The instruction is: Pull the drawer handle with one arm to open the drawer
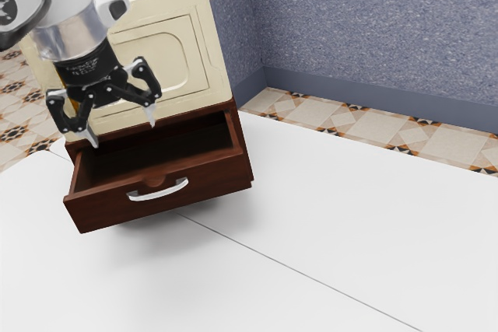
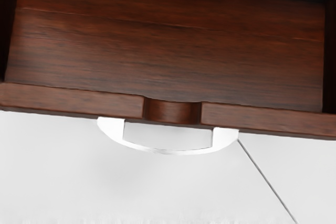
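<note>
Cut off by the exterior view's upper left corner, the arm (image 1: 74,17) is set in front of a cream cabinet (image 1: 156,52), part of whose panelled face is hidden. Between the linkages an amber patch (image 1: 75,105) is half covered and cannot be identified. Above the drawer (image 1: 210,183), the claw (image 1: 123,132) is held wide open; nothing is gripped, and the handle (image 1: 159,191) is touched by neither of its fingers (image 1: 151,117). The drawer, of dark reddish wood, is pulled out, and its far interior is lost in shadow. Its curved, silvery handle is fixed to the front, beneath a scooped notch (image 2: 172,112). Below it, the white bench (image 1: 350,215) is crossed by a thin dark seam (image 1: 299,271) and shaded softly under the drawer. Beyond, the floor (image 1: 362,124) is laid with patterned tiles, and the speckled blue-grey wall (image 1: 381,29) is edged by plain skirting (image 1: 373,99).
</note>
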